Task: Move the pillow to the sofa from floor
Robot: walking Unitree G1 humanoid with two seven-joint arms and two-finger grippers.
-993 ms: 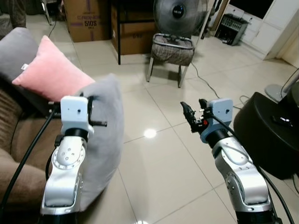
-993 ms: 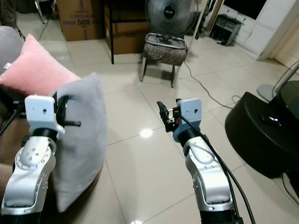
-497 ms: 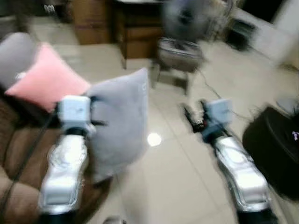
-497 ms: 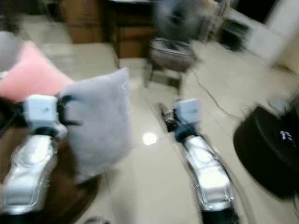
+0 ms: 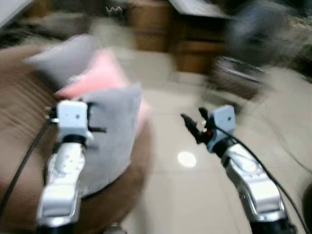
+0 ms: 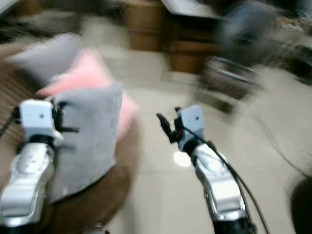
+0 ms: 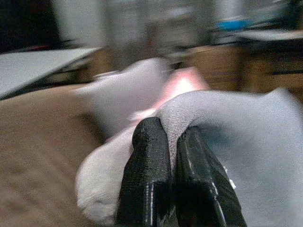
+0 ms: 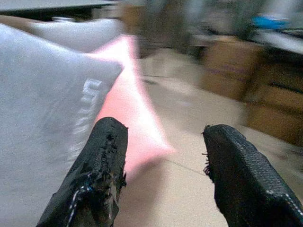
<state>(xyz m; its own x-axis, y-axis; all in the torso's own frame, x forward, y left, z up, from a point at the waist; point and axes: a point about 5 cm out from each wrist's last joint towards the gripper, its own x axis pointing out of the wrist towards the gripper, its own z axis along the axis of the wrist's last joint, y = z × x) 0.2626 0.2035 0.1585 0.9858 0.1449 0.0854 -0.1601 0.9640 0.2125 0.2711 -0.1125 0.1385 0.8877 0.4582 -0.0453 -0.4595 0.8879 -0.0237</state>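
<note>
A grey pillow (image 5: 111, 136) hangs upright over the front edge of the brown sofa (image 5: 19, 146), pinched at its edge by my left gripper (image 7: 170, 156), which is shut on it. The black fingers (image 7: 147, 184) press together on the fabric. Behind it on the sofa lie a pink pillow (image 5: 100, 78) and another grey pillow (image 5: 66, 53). My right gripper (image 5: 192, 126) is open in the air over the tiled floor, to the right of the held pillow, with nothing between its fingers (image 8: 99, 170).
The picture is blurred by motion. A chair (image 5: 239, 80) and a dark fan (image 5: 253, 29) stand beyond on the tiled floor (image 5: 185, 195). Brown cardboard boxes (image 5: 151, 29) sit at the back.
The camera has swung to the left, so the sofa now takes up more of the view. The held grey pillow now hangs over the sofa's edge, close to the pink pillow.
</note>
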